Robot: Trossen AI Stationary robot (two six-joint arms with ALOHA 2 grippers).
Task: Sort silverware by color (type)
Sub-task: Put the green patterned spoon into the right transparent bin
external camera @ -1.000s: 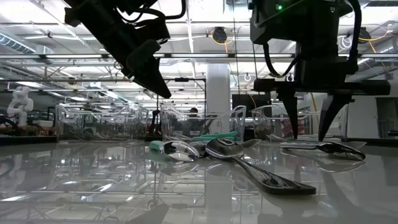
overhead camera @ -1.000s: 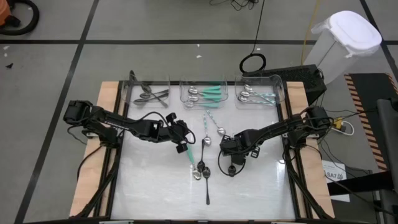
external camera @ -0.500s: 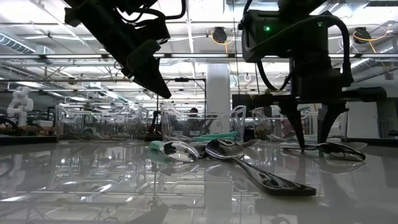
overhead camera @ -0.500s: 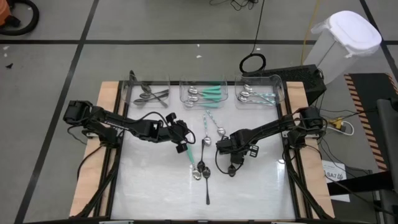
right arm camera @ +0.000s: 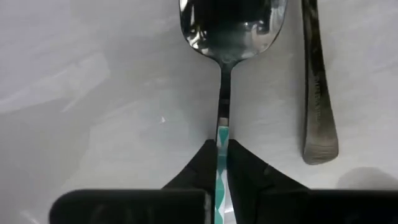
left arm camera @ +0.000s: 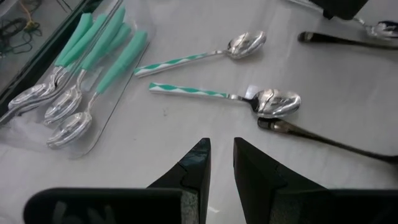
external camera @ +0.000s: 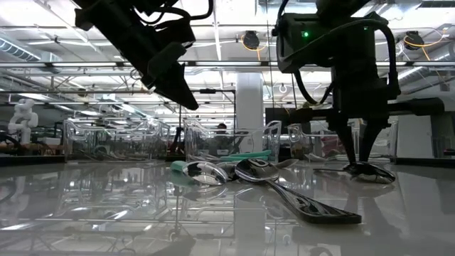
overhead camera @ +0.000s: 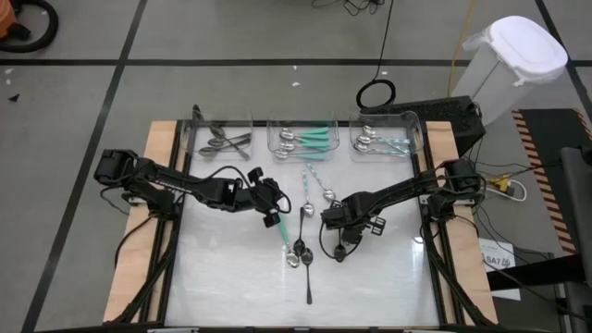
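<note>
My right gripper (overhead camera: 339, 252) stands at the table's middle, shut on a silver spoon (right arm camera: 231, 25) with a teal-and-white striped handle. The spoon lies on the table (external camera: 370, 172). A dark handle (right arm camera: 317, 81) lies beside it. My left gripper (overhead camera: 271, 217) hangs above the table, its fingers (left arm camera: 193, 165) a little apart with nothing between them. Below and ahead of it lie two striped-handled spoons (left arm camera: 199, 59) and a dark spoon (left arm camera: 323, 140). A teal-handled spoon (overhead camera: 283, 231) and other spoons (overhead camera: 301, 256) lie between the grippers. My right gripper pinches the spoon's striped handle (right arm camera: 221, 140) between its two fingers, just behind the bare neck. The fingers (external camera: 352, 153) point down from above and lie across the handle. The spoon rests flat on the table, bowl away from the fingers.
Three clear bins stand along the far edge: the left (overhead camera: 222, 139) holds dark spoons, the middle (overhead camera: 301, 139) teal-handled ones, the right (overhead camera: 384, 141) pale-handled ones. A white lidded container (overhead camera: 513, 60) stands off the table, far right. Bare table lies toward the near edge.
My right gripper has shut its fingers from wide apart onto the spoon's handle, moving slightly toward the table's left edge. The spoon under it has shifted a little on the table.
</note>
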